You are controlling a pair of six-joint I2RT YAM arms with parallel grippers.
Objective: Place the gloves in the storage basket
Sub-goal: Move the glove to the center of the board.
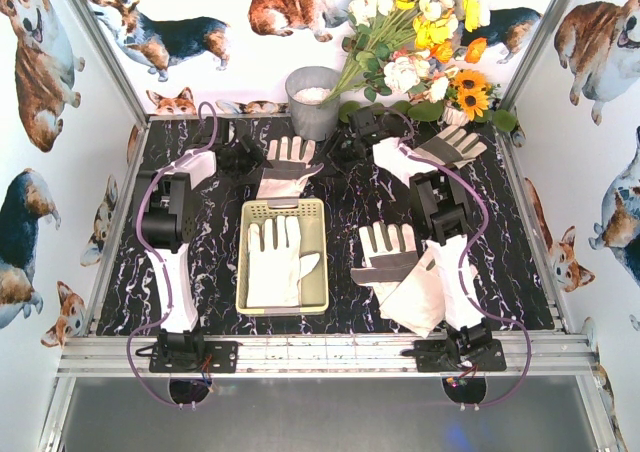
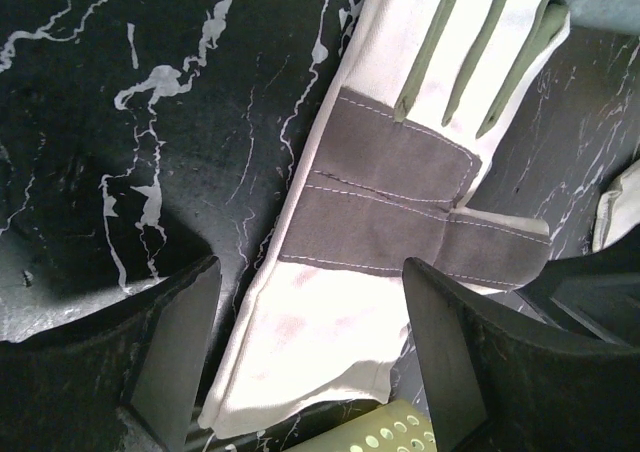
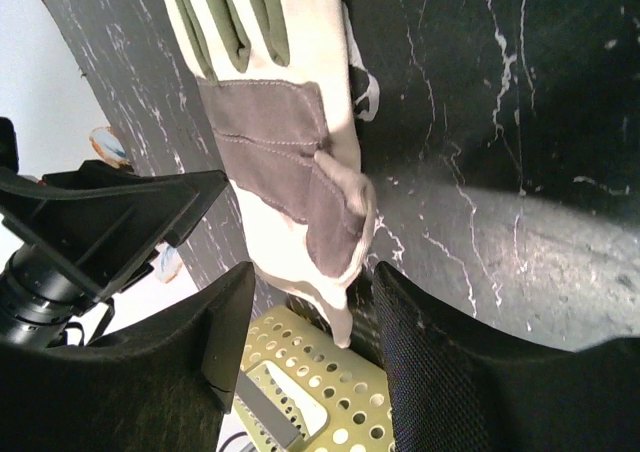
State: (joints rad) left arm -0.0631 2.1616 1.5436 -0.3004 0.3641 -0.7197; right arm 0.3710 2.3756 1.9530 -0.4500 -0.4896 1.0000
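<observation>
The pale yellow-green storage basket (image 1: pixel 243 262) stands mid-table with one glove (image 1: pixel 275 262) lying flat inside. A second glove (image 1: pixel 285 167) lies just behind it, fingers pointing away. My left gripper (image 1: pixel 243 160) hovers open at its left side; in the left wrist view the glove's (image 2: pixel 400 182) white cuff lies on the table below the open left gripper (image 2: pixel 310 362), beside the basket's edge (image 2: pixel 385 434). My right gripper (image 1: pixel 348 144) is open at the glove's right; in its wrist view the right gripper (image 3: pixel 305 342) holds nothing, the same glove (image 3: pixel 290 142) ahead, the basket (image 3: pixel 320 392) below.
Another glove (image 1: pixel 445 144) lies at the back right. Two more gloves (image 1: pixel 385 252) overlap at the front right, partly under the right arm. A grey bucket (image 1: pixel 312 97) and a flower bunch (image 1: pixel 420 42) stand at the back. Corgi-print walls enclose the table.
</observation>
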